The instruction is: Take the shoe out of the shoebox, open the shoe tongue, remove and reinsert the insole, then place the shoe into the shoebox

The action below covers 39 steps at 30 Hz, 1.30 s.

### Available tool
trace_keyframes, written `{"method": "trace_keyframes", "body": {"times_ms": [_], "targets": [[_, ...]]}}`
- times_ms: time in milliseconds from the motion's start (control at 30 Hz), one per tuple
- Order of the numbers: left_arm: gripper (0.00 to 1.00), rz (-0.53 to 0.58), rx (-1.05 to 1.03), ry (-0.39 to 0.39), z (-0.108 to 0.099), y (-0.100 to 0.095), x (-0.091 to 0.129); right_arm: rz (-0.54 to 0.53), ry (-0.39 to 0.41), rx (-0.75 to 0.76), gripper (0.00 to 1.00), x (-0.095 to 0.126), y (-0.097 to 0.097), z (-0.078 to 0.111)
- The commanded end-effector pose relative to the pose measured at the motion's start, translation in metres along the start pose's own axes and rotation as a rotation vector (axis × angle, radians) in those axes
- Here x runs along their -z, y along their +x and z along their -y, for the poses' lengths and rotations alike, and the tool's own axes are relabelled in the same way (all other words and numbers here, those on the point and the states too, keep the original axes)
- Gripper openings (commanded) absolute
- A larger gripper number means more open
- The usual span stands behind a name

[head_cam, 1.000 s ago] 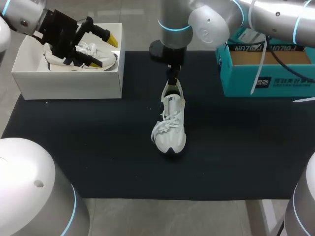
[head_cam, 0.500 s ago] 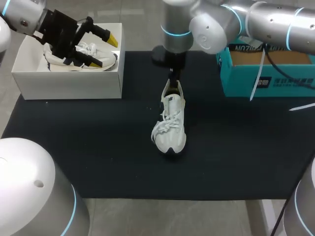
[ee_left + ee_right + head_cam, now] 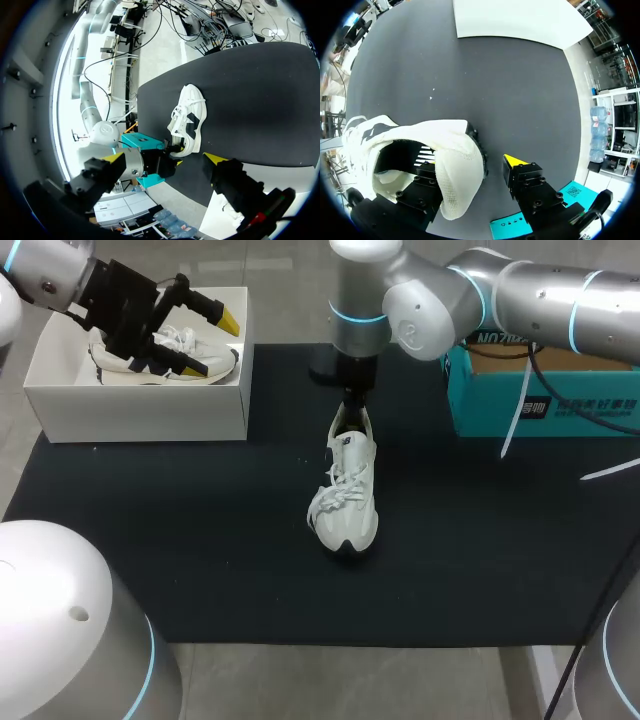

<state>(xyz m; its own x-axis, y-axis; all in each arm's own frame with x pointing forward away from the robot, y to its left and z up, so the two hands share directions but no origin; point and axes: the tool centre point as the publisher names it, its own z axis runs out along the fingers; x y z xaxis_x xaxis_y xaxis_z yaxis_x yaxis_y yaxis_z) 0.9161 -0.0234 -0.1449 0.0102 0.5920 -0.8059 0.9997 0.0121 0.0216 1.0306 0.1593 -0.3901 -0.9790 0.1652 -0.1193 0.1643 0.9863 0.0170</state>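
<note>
Fingers parted, the right tool (image 3: 471,162) straddles the heel of the white sneaker (image 3: 346,495) on the tabletop (image 3: 200,540); the left tool (image 3: 222,343) hangs spread wide above the white shoebox (image 3: 140,410).

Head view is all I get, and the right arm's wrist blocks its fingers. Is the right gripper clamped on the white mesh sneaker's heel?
Observer: No. The right wrist view shows the right gripper open, straddling the heel wall of the white mesh sneaker: one finger inside the opening, one outside.
Operator: Does the outer finger touch the heel?
Observer: No, a strip of black mat shows between them.
Operator: Is the left gripper holding anything?
Observer: No. The left wrist view shows it open, nothing between its fingers.
</note>
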Motion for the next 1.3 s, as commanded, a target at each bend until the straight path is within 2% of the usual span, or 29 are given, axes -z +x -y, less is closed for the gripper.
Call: {"method": "trace_keyframes", "body": {"times_ms": [33,100,133,333,533,933,967,1067,1300], "targets": [[1.0,-0.003,-0.001,0.0,0.0,0.0,0.0,-0.012,0.01,0.001,0.39,-0.009,-0.004,-0.007],[1.0,-0.003,-0.001,0.0,0.0,0.0,0.0,-0.014,0.011,-0.006,0.1,-0.01,-0.003,-0.006],[1.0,-0.003,-0.001,0.0,0.0,0.0,0.0,-0.014,0.011,-0.006,0.0,-0.011,-0.002,-0.006],[1.0,-0.003,-0.001,0.0,0.0,0.0,0.0,-0.008,0.036,-0.025,0.0,-0.01,0.004,-0.006],[1.0,-0.003,-0.001,0.0,0.0,0.0,0.0,0.026,0.071,-0.082,0.0,0.012,0.006,0.0],[1.0,-0.003,-0.001,0.0,0.0,0.0,0.0,0.099,0.075,-0.06,0.0,0.123,-0.004,0.002],[1.0,-0.003,-0.001,0.0,0.0,0.0,0.0,0.096,0.071,-0.059,0.0,0.132,-0.005,0.002],[1.0,-0.003,-0.001,0.0,0.0,0.0,0.0,0.057,0.12,-0.047,0.0,0.155,-0.008,0.001],[1.0,-0.003,-0.001,0.0,0.0,0.0,0.0,0.053,0.082,-0.08,0.0,0.208,-0.014,0.002]]}}
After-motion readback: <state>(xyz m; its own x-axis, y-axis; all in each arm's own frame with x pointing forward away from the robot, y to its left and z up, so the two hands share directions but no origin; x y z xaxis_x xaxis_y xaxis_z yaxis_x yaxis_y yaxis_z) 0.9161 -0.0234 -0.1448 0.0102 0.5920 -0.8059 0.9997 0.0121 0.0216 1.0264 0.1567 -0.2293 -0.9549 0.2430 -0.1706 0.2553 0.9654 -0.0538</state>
